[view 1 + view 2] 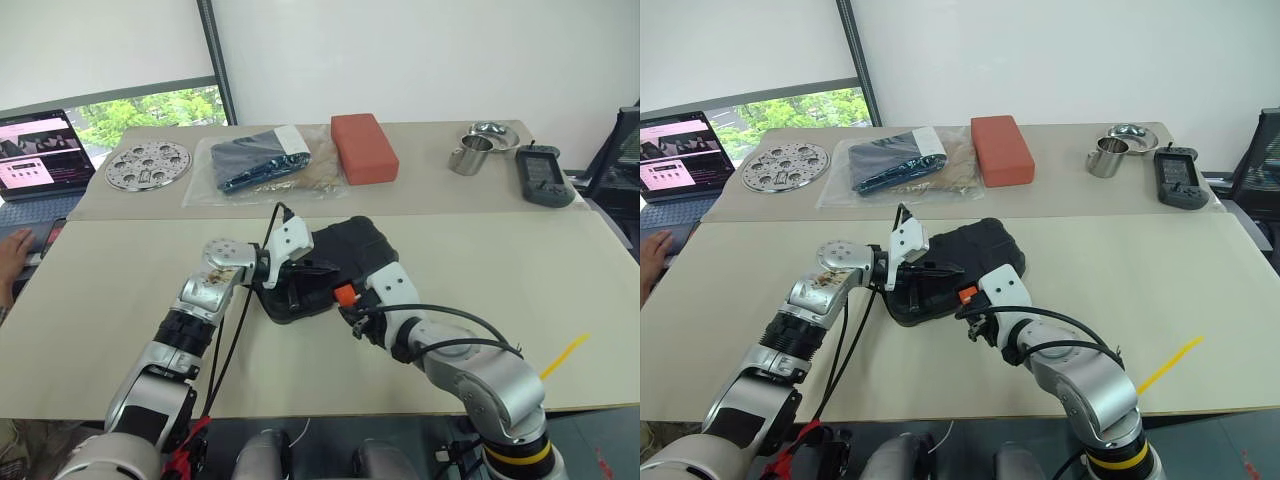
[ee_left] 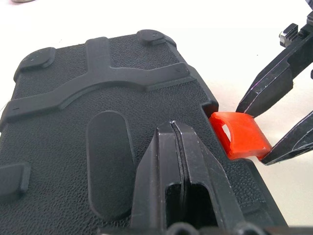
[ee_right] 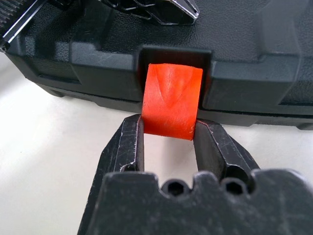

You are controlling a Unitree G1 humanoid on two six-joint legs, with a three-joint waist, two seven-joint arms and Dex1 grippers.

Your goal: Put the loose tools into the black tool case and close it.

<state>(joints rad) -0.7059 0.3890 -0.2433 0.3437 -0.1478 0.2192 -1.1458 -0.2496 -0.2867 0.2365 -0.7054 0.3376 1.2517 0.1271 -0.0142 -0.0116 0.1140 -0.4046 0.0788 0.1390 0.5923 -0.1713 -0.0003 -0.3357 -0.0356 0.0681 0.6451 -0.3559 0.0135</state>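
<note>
One black tool case (image 1: pixel 322 265) lies closed on the near tabletop (image 1: pixel 520 260), lid down. The left tool (image 2: pixel 172 147), fingers pressed together, rests on its upturned base. The right tool (image 3: pixel 168 133) pinches the case's single orange latch (image 3: pixel 171 100) between its two fingers. On the far tabletop: one clear bag (image 1: pixel 255 160), one red block (image 1: pixel 363 147), one perforated metal disc (image 1: pixel 148 165), one steel cup (image 1: pixel 470 155).

No text, brand or number is legible; the laptop screen (image 1: pixel 38 150), at ten o'clock, shows only unreadable pink-and-white page content.
</note>
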